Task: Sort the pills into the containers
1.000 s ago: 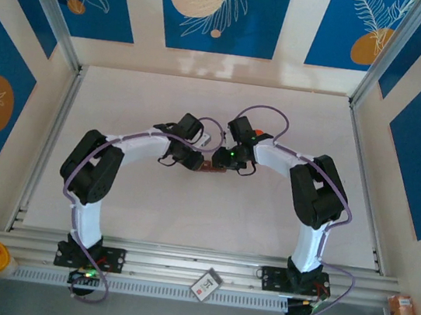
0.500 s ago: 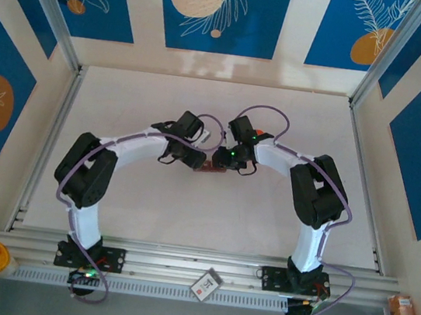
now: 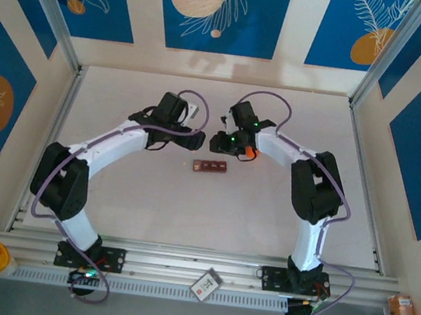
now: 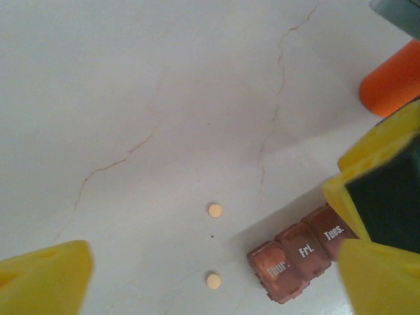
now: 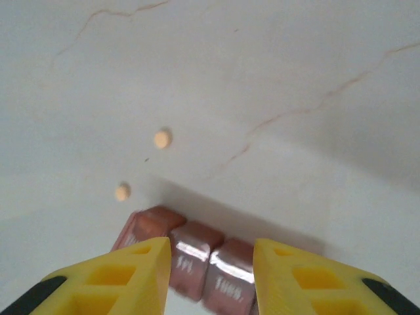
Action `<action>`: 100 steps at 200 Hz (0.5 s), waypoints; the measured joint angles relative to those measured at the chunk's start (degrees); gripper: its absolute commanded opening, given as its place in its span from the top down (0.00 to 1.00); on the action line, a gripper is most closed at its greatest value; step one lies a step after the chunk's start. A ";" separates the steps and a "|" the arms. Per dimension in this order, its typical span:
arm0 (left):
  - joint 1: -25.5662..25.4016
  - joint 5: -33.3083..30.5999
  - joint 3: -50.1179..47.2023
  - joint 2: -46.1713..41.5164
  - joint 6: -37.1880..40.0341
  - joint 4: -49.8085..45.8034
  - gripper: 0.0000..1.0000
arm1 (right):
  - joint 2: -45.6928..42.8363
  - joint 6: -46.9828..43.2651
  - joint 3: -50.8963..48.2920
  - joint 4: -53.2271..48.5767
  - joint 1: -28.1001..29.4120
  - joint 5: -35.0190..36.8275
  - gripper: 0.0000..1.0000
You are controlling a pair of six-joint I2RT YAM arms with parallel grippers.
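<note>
Starting nearest, at the bottom of the top view: both arms rise from their bases and arch inward over the table, meeting around the middle of the frame. That puts the work between them, where either arm can reach it.

Next out are the containers, a reddish-brown strip of four joined boxes lying flat on the table at the centre of the top view, with nothing gripping it. In the left wrist view the strip sits at lower right, lids up, reading Thur., Fri., Tues. The lids look shut, so my guess is they have to be opened before anything goes in.

Just beside the strip's Thur. end lie two small pale pills, one close to it and one a little further off. They are loose on the table, apart from each other and apart from the strip.

The left gripper is spread as wide as it goes, its yellow fingers out at the frame's edges, holding nothing. It is probably set wide for a fresh approach. The right gripper is only slightly parted and also empty. It hovers above the strip, which shows through the gap at the bottom of its view.

Furthest back, an orange bottle lies under the right arm, beyond the strip and out of the way.
</note>
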 measured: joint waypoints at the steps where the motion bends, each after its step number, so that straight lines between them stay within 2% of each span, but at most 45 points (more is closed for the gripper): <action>1: 0.00 0.04 -0.02 -0.04 -0.04 0.00 0.00 | 0.09 0.00 0.02 0.00 -0.02 0.00 0.60; 33: 0.35 0.04 -1.68 -0.68 -0.42 0.66 0.00 | 2.49 0.02 -2.01 -0.42 -0.83 -1.16 0.59; 67: 0.63 0.22 -2.14 -0.68 -0.85 1.29 0.00 | -1.31 0.72 -10.62 1.44 -0.74 -6.23 0.58; 74: 0.68 0.24 -2.14 -0.68 -0.85 1.46 0.00 | -3.10 0.90 -12.81 1.60 -0.76 -7.30 0.55; 100: 0.94 0.26 -2.16 -0.68 -0.85 2.10 0.00 | -8.04 0.76 -16.85 2.21 -0.81 -9.35 0.34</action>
